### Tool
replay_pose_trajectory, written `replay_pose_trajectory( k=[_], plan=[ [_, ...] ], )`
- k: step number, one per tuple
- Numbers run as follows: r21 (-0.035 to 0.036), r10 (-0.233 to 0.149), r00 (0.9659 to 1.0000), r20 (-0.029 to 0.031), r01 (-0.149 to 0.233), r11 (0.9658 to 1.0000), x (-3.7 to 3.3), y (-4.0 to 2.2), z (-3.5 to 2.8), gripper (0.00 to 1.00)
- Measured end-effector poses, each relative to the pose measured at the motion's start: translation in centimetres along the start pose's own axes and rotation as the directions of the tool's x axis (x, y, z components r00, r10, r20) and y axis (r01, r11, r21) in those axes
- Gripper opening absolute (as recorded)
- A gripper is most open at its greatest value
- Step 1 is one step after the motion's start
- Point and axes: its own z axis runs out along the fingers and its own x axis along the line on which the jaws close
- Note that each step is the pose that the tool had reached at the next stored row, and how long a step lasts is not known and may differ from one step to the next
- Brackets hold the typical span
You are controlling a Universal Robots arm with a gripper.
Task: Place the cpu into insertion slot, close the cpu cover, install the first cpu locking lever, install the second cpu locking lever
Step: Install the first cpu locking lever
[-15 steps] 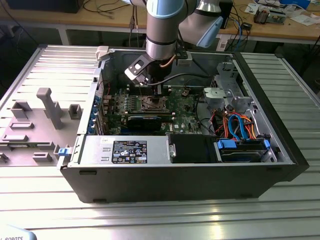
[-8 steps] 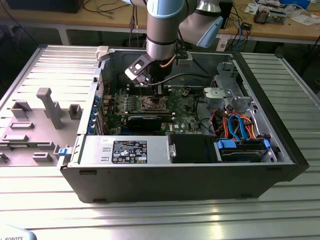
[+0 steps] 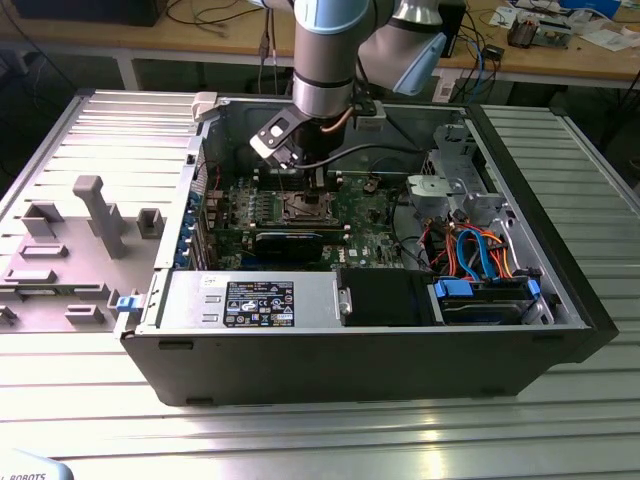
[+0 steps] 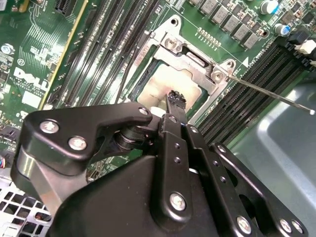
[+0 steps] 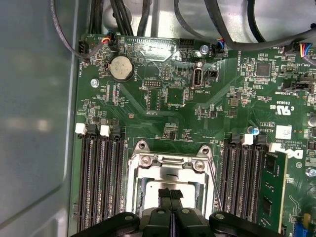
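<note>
The cpu (image 4: pixel 157 88) lies in the insertion slot (image 3: pixel 303 208) on the green motherboard, its pale silver top showing through the cut-out of the cpu cover (image 4: pixel 193 61). The cover (image 5: pixel 168 167) lies flat over the chip. My gripper (image 4: pixel 176 97) hangs just above the chip's middle with its black fingers (image 5: pixel 166 193) pressed together and nothing between them. In the exterior view the gripper (image 3: pixel 318 180) reaches down into the open computer case over the socket. A thin locking lever (image 4: pixel 271 96) sticks out from one socket corner, free of its catch. Another thin lever (image 5: pixel 213 180) runs along the socket's side.
Black memory slots (image 5: pixel 98 177) flank the socket on both sides, and one holds a green memory stick (image 5: pixel 270 192). A long black heatsink bar (image 3: pixel 290 240) lies beside the socket. Case walls, a drive cage (image 3: pixel 450 185) and bundled cables (image 3: pixel 475 250) crowd the surroundings.
</note>
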Motion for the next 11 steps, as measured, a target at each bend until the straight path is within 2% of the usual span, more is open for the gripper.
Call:
replay_pose_trajectory(
  k=[2,4,11],
  plan=[
    [0.0000,0.000,1.0000,0.0000,0.000,1.0000,0.01,0.00,-0.35,0.11],
    [0.0000,0.000,1.0000,0.0000,0.000,1.0000,0.03,-0.02,-0.96,0.11],
    [0.0000,0.000,1.0000,0.0000,0.000,1.0000,0.05,-0.02,-1.70,0.11]
  ],
)
